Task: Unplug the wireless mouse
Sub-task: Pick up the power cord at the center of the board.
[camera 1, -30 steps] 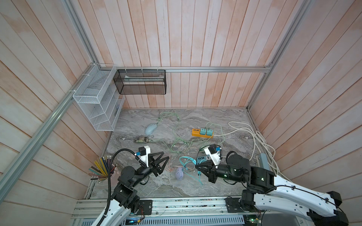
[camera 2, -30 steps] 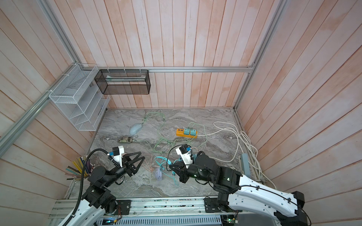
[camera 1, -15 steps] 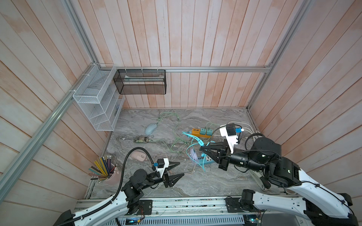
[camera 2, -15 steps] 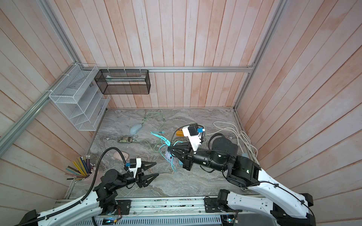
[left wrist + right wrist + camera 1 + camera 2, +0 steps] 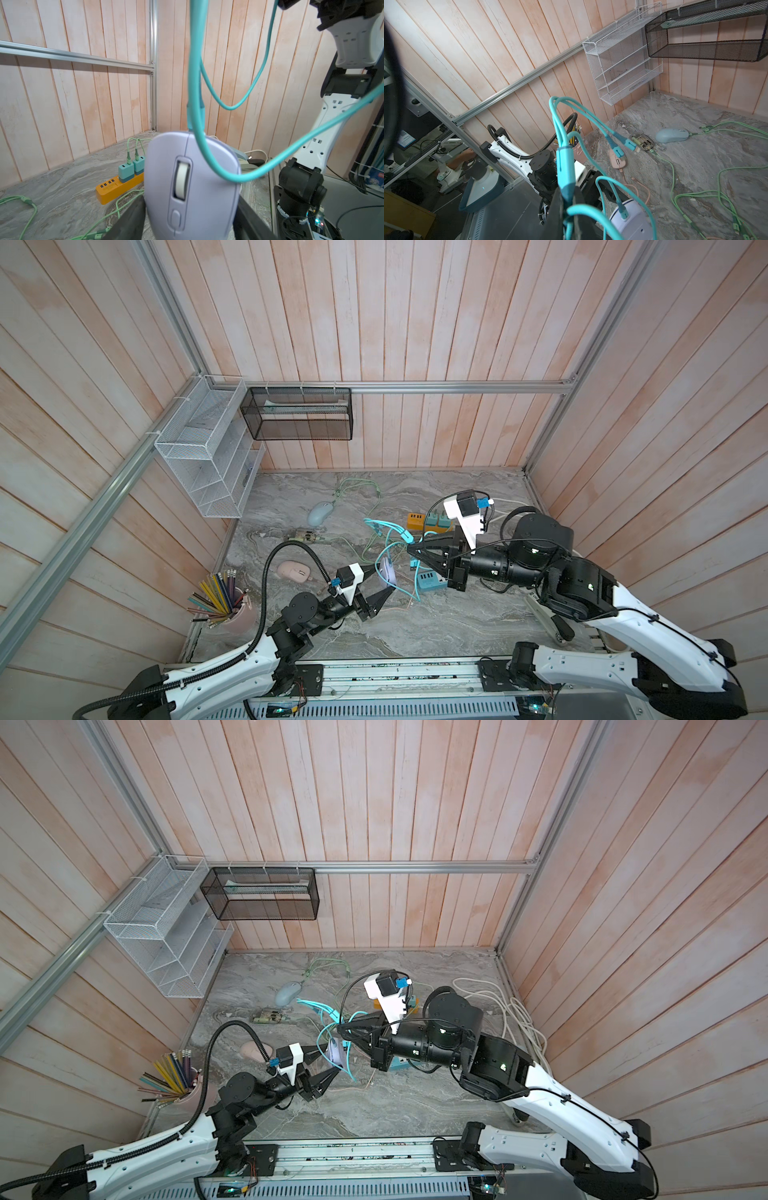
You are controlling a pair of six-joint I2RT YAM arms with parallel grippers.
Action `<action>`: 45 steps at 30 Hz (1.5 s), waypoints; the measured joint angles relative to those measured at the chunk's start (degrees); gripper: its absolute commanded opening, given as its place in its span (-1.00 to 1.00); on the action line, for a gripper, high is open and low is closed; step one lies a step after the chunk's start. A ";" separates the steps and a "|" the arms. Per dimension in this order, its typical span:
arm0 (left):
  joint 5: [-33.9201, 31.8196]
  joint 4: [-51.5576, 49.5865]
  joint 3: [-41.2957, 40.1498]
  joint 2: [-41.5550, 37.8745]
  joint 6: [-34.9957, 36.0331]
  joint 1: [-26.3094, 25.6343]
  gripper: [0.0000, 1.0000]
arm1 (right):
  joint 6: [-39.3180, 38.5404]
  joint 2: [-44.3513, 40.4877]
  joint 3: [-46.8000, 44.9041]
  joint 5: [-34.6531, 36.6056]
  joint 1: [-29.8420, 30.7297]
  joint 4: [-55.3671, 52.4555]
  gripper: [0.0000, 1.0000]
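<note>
The wireless mouse (image 5: 386, 574) (image 5: 336, 1052) is lavender and hangs off the table on a teal cable (image 5: 380, 526) (image 5: 196, 62). The cable's plug (image 5: 623, 209) sits in the mouse's front end (image 5: 191, 187). My right gripper (image 5: 409, 549) (image 5: 568, 195) is shut on the cable's thick teal joint, above and to the right of the mouse. My left gripper (image 5: 384, 577) (image 5: 190, 207) reaches in from the lower left. Its black fingers (image 5: 133, 209) stand apart, one on each side of the mouse body. Whether they press on it is unclear.
An orange power strip (image 5: 419, 522) with teal chargers lies behind, a blue hub (image 5: 430, 580) under my right arm. A pale blue mouse (image 5: 320, 512), a clear device (image 5: 301, 535), a pink mouse (image 5: 293, 571), a pencil cup (image 5: 232, 610) and green cables (image 5: 675, 187) are on the left. White cords (image 5: 511, 1011) lie right.
My right gripper has lifted the teal cable, raising the mouse off the table. My left gripper, empty half a second ago, has moved up so its fingers flank the hanging mouse.
</note>
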 measured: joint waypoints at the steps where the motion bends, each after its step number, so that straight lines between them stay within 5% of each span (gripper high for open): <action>1: -0.31 0.31 0.15 0.00 0.24 0.00 0.33 | 0.39 0.09 0.00 -0.57 -0.22 0.39 -1.00; 10: -0.94 2.03 0.96 2.82 1.05 0.00 0.33 | 3.21 -0.17 -0.17 -4.85 -1.70 3.89 -1.00; 19: -0.02 2.62 0.96 3.21 1.29 0.00 0.00 | 3.74 -0.96 -0.66 -5.31 -2.64 4.22 -1.00; 28: 1.01 -2.54 1.40 1.38 2.03 0.00 -0.15 | 0.74 -0.85 -0.52 10.69 -2.99 -3.54 -1.00; 37: 1.31 -11.98 3.69 1.66 2.56 0.00 -0.16 | -0.76 2.67 -12.24 9.99 -2.95 1.18 -0.72; 45: 2.16 -14.51 5.18 3.45 2.54 -0.02 -0.16 | -1.11 4.09 -13.99 6.32 -2.45 7.26 -0.53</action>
